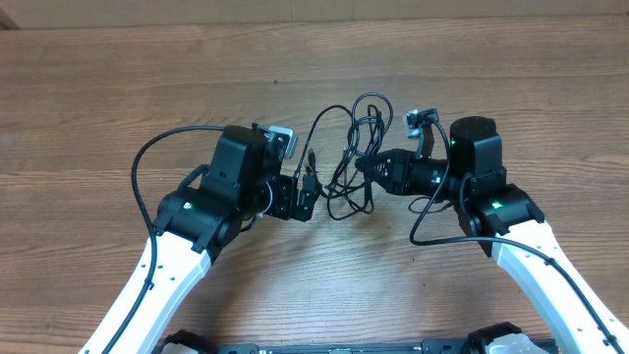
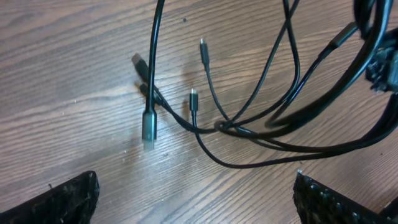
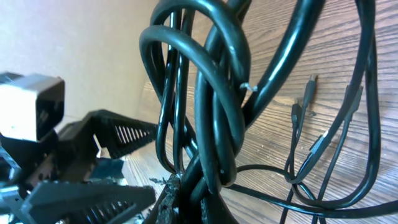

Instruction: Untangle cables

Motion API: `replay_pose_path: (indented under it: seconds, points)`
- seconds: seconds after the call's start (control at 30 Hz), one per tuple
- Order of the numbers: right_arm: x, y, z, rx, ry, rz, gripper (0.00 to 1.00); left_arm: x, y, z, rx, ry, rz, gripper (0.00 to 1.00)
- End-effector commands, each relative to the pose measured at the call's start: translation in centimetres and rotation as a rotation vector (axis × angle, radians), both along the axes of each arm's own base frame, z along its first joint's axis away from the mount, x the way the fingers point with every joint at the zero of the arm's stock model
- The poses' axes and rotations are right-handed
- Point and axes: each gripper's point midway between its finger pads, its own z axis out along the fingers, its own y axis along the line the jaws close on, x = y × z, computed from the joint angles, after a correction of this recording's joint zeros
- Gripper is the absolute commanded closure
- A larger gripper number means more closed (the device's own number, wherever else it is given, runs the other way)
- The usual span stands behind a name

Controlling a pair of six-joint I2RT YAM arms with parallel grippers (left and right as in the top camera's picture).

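Black cables (image 3: 217,112) pinched in right end effector (image 1: 366,164); left end effector (image 1: 307,197) spread wide above loose ends.

The left arm (image 1: 147,285) and the right arm (image 1: 550,275) are both wearing smooth white shells along their long links, giving way to boxy black housings near the wrists. A small green light (image 1: 187,206) is glowing on each. A thick black cable (image 1: 142,167) is arching off each arm, and a grey camera block (image 1: 280,138) is capping each wrist. The left gripper (image 2: 196,186) is showing rough-textured black fingers (image 2: 68,199).
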Motion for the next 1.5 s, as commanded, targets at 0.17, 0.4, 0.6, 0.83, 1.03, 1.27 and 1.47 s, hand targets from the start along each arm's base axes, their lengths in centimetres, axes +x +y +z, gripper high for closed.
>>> replay_pose_path:
  seconds: [0.17, 0.4, 0.6, 0.83, 1.03, 1.27, 1.47]
  points:
    - [0.8, 0.0, 0.9, 0.065, 0.089, -0.085, 0.96, -0.2, -0.8, 1.2, -0.028, -0.016, -0.007, 0.0]
    - [1.4, 0.3, 2.2, 0.208, 0.263, -0.184, 0.96, 0.6, -0.2, 1.3, 0.012, -0.059, 0.01, 0.0]
    - [1.4, 0.8, 3.5, 0.28, 0.295, -0.169, 0.96, 0.5, -0.8, 1.5, 0.021, -0.087, -0.032, 0.0]
    - [0.8, 1.2, 4.2, 0.312, 0.317, -0.13, 0.96, 1.0, -1.1, 1.9, 0.054, -0.138, -0.023, 0.0]
    - [0.6, 1.4, 4.4, 0.337, 0.357, -0.123, 0.96, 1.5, -0.4, 1.9, 0.072, -0.149, 0.027, 0.0]
    - [0.1, 2.1, 6.9, 0.41, 0.326, -0.047, 0.96, 1.8, -0.2, 2.0, 0.083, -0.16, 0.039, 0.0]
    - [0.1, 2.3, 7.7, 0.436, 0.318, -0.03, 0.96, 1.8, -0.2, 2.0, 0.082, -0.159, 0.039, 0.14]
